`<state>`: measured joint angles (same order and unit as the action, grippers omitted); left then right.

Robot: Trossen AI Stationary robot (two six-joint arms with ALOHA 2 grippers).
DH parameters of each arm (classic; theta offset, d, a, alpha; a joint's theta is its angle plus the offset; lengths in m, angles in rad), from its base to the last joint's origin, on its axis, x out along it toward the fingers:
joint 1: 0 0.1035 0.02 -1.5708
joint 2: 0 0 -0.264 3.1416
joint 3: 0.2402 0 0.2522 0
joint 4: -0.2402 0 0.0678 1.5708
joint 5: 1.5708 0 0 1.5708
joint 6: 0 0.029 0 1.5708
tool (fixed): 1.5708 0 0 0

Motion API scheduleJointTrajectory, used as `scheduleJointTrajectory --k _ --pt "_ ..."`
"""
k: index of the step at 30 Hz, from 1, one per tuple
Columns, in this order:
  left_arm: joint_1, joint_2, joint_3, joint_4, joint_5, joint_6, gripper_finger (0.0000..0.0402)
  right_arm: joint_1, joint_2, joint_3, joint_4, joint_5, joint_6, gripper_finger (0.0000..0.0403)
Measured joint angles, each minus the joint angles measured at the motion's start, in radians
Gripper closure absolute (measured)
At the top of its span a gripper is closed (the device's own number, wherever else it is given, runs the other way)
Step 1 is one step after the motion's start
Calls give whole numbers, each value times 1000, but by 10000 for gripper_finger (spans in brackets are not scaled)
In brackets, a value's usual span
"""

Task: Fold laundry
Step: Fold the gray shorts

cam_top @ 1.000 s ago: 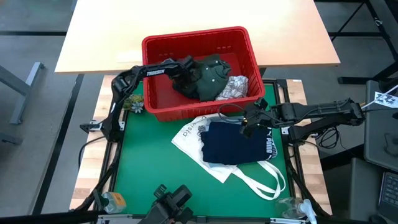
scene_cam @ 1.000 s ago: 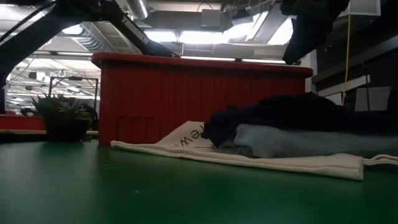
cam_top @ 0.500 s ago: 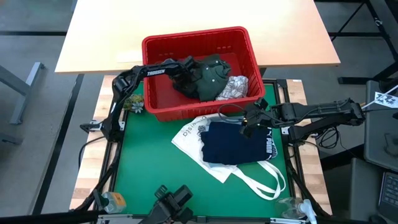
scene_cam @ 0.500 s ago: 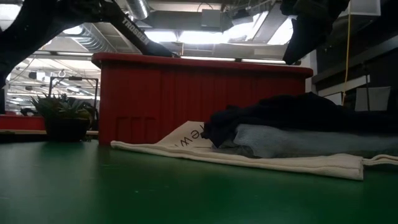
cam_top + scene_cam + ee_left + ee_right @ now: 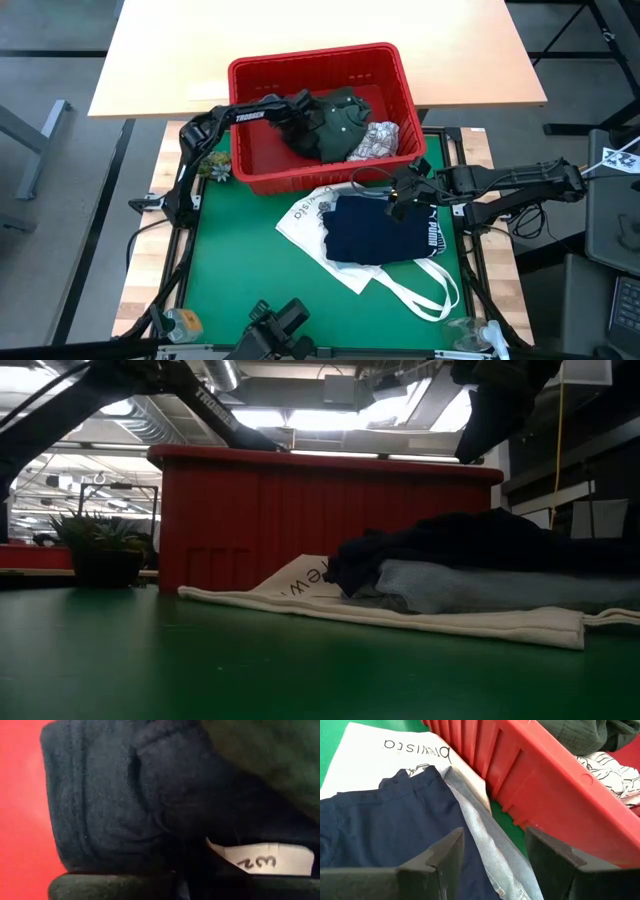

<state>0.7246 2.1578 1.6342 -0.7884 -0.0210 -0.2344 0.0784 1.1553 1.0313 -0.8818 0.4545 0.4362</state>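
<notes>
Left gripper (image 5: 290,108) fingers together, pinching dark garment (image 5: 292,128) inside red basket (image 5: 262,180); right gripper (image 5: 398,197) fingers apart, empty.

High view: olive garment (image 5: 335,122) and white leaf-print piece (image 5: 376,140) also in basket. Navy garment (image 5: 372,232) lies on tote bag (image 5: 305,216), outside. Lift straight up, slowly, so neighbours don't drag.

Low view: denim (image 5: 470,586) under navy pile, beside basket wall.

Left wrist view: dark fabric (image 5: 115,800) fills frame; confirm real fold caught, not just label (image 5: 262,860).

Right wrist view: fingers (image 5: 432,865) hover over navy and denim edge; keep clear.
</notes>
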Motion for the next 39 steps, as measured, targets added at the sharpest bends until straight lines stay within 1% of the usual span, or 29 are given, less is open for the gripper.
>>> scheduleJointTrajectory --k 3,6,10,18,25,31,33,36,39 --pt "-2 -46 -5 -12 11 0 397 0 0 0 0 1 0 194" --pt "-2 -120 -1 -1 28 0 399 0 0 0 0 2 0 194" --pt "-1 -177 -1 9 23 0 399 0 0 0 0 2 0 194" --pt "-1 -288 1 58 31 -3 401 0 0 0 -1 2 0 194" --pt "-1 -378 3 142 54 -26 401 0 0 0 -2 2 0 194" --pt "-1 -454 3 240 115 -29 401 0 0 0 -3 9 -1 194" --pt "-3 -475 3 270 143 -32 401 0 0 0 -3 10 -1 194" --pt "-11 -506 3 336 188 -76 401 0 0 0 -3 10 -4 194" --pt "-22 -534 3 408 245 -81 401 0 0 0 -2 30 -26 194"
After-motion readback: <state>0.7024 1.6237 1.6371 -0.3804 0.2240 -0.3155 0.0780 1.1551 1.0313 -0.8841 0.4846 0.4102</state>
